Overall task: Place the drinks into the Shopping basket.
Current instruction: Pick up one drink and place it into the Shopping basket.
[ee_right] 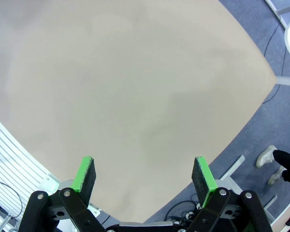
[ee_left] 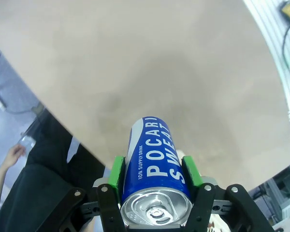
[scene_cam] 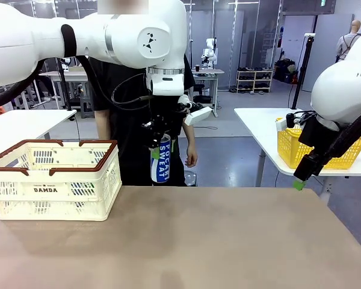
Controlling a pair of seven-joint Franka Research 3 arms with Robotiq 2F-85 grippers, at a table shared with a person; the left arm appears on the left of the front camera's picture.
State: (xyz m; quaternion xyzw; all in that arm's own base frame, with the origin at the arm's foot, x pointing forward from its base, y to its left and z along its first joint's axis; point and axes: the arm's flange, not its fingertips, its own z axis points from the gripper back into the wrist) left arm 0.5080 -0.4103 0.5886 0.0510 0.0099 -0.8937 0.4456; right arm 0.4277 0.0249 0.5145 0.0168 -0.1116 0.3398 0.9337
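Left gripper [scene_cam: 157,144] clamped on a slim blue-and-white can [scene_cam: 160,161], green pads [ee_left: 117,171] pressed to opposite sides of the upper body just below the silver top. Can hanging upright beneath the fingers in the front view, lifted clear of the table [scene_cam: 186,241], lettering running down its length. Shopping basket [scene_cam: 54,180] standing on the table down and off to the side of that gripper, toward the arm's own side, well apart from the can. Person [scene_cam: 132,120] standing just beyond the held can, at the far edge.

Right gripper [ee_right: 144,180] spread wide, nothing between its pads, bare tabletop below it.

Probably stiff along the length but thin-walled, so likely to dent under a hard squeeze; smooth painted metal, likely slippery if pinched lightly. If full, moderately heavy for its size, with a tendency to swing below a high grip. Best hold judged to be across the round body near the top, as now, where the rim stiffens the wall. Worth lowering gently inside the basket rather than dropping, given a tall narrow shape apt to topple.
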